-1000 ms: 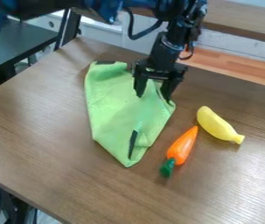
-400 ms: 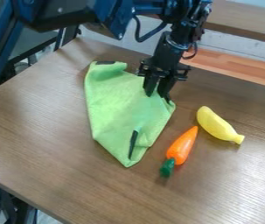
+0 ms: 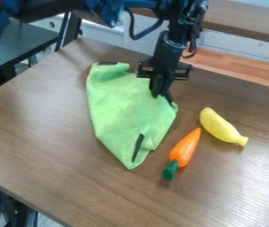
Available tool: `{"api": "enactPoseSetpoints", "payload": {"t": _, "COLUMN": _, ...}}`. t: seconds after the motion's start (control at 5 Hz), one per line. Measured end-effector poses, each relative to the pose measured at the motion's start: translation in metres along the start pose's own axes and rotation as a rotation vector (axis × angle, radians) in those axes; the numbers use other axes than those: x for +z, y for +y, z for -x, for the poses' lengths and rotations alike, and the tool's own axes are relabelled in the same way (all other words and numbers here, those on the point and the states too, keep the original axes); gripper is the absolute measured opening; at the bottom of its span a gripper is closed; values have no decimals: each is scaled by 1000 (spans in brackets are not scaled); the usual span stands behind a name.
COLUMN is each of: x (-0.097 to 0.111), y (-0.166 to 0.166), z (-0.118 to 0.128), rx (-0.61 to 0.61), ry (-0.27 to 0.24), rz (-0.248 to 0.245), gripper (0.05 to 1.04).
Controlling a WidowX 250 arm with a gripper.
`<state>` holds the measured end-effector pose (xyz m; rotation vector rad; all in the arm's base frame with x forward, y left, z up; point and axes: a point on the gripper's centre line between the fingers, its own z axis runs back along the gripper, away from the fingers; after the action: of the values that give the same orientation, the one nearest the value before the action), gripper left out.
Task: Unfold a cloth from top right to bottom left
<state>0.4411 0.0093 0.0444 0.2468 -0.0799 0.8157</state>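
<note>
There's one wooden tabletop [image 3: 47, 133], with one robot arm [image 3: 47, 6] coming over it from beyond the far edge. One green cloth [image 3: 121, 108] lies nearer that far edge, its upper end towards the top left corner, still bunched and folded. One gripper [image 3: 161, 91] hangs at the cloth's upper right side, narrowed, seemingly on a pinch of fabric; that would be the spot to hold, I'd say, for drawing a layer down towards the bottom left. One banana [image 3: 220, 127] and one carrot [image 3: 184, 147] lie to the right of the cloth, apart from it, perhaps so they don't get swept along. I count three dark strips [image 3: 137, 147] on the cloth, one near each end and one beside the gripper, probably just part of it.
</note>
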Motion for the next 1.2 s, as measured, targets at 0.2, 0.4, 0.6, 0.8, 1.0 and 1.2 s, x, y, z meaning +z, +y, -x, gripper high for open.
{"api": "enactPoseSetpoints", "payload": {"t": 0.2, "x": 1, "y": 18, "z": -5, "rx": 2, "ry": 37, "rz": 36, "gripper": 49}}
{"api": "enactPoseSetpoints", "payload": {"t": 0.4, "x": 10, "y": 39, "z": -15, "rx": 10, "ry": 61, "rz": 97, "gripper": 49}}
{"api": "enactPoseSetpoints", "payload": {"t": 0.6, "x": 13, "y": 55, "z": -22, "rx": 11, "ry": 90, "rz": 130, "gripper": 49}}
{"api": "enactPoseSetpoints", "payload": {"t": 0.8, "x": 1, "y": 79, "z": -28, "rx": -5, "ry": 88, "rz": 126, "gripper": 49}}
{"api": "enactPoseSetpoints", "payload": {"t": 1.0, "x": -12, "y": 100, "z": -36, "rx": -32, "ry": 63, "rz": 143, "gripper": 49}}
{"api": "enactPoseSetpoints", "payload": {"t": 1.2, "x": -31, "y": 132, "z": -50, "rx": -60, "ry": 49, "rz": 160, "gripper": 49}}
